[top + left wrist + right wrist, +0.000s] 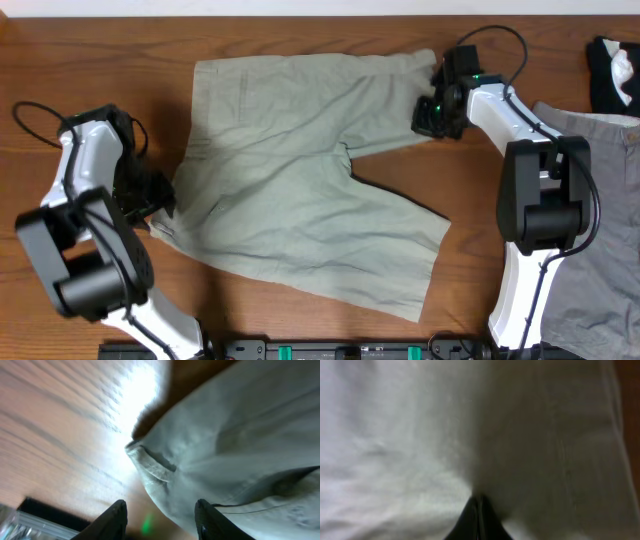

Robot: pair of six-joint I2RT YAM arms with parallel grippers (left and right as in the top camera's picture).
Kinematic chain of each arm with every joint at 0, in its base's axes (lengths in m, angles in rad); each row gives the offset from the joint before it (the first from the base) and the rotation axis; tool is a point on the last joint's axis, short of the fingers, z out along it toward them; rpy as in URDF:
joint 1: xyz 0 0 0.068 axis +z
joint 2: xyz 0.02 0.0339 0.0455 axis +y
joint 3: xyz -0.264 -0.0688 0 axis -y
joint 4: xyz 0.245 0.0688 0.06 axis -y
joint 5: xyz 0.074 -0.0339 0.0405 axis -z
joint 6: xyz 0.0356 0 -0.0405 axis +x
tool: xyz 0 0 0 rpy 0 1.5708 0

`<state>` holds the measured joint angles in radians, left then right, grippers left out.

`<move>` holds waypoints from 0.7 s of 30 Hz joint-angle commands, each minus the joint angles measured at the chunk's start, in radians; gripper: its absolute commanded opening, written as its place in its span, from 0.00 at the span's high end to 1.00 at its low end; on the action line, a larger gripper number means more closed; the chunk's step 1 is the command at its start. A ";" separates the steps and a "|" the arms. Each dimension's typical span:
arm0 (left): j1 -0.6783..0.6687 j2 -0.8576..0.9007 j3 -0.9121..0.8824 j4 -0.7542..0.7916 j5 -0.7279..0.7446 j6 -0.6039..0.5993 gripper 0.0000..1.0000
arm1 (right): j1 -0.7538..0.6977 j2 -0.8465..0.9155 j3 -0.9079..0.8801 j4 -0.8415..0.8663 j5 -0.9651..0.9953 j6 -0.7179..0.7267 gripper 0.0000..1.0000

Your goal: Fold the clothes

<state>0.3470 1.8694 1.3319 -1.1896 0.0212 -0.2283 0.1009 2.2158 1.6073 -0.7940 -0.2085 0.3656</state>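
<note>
The pale khaki-green shorts (300, 170) lie spread flat on the wooden table, waistband to the left and both legs pointing right. My left gripper (158, 197) is at the waistband's lower left corner. In the left wrist view it (161, 519) is open, and the shorts' corner (150, 462) lies just ahead of the fingers with the right finger over the cloth's edge. My right gripper (428, 118) is at the hem of the far leg. In the right wrist view its fingers (478, 507) are shut together, pinching the shorts' fabric (420, 435).
Darker grey shorts (590, 210) lie at the right edge of the table, partly under the right arm. A small black-and-white garment (612, 70) lies at the back right corner. Bare wood (100, 60) surrounds the shorts.
</note>
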 commanded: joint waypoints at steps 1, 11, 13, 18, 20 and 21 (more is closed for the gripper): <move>-0.002 -0.050 -0.004 0.039 0.058 0.030 0.53 | -0.037 0.049 -0.049 -0.139 0.324 0.003 0.99; -0.098 -0.057 -0.004 0.289 0.271 0.262 0.52 | -0.050 -0.147 -0.023 -0.229 0.306 -0.158 0.98; -0.120 -0.057 -0.004 0.311 0.270 0.323 0.48 | -0.056 -0.195 -0.023 -0.211 0.283 -0.158 0.96; -0.161 -0.031 -0.004 0.339 0.269 0.423 0.35 | -0.082 -0.303 -0.023 -0.188 0.105 -0.209 0.75; -0.169 -0.007 -0.004 0.380 0.270 0.443 0.34 | -0.087 -0.333 -0.023 -0.184 0.051 -0.230 0.69; -0.172 0.007 -0.004 0.405 0.271 0.452 0.34 | -0.087 -0.344 -0.023 -0.184 0.039 -0.233 0.69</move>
<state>0.1818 1.8320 1.3319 -0.8120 0.2844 0.1474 0.0223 1.9045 1.5784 -0.9779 -0.0647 0.1776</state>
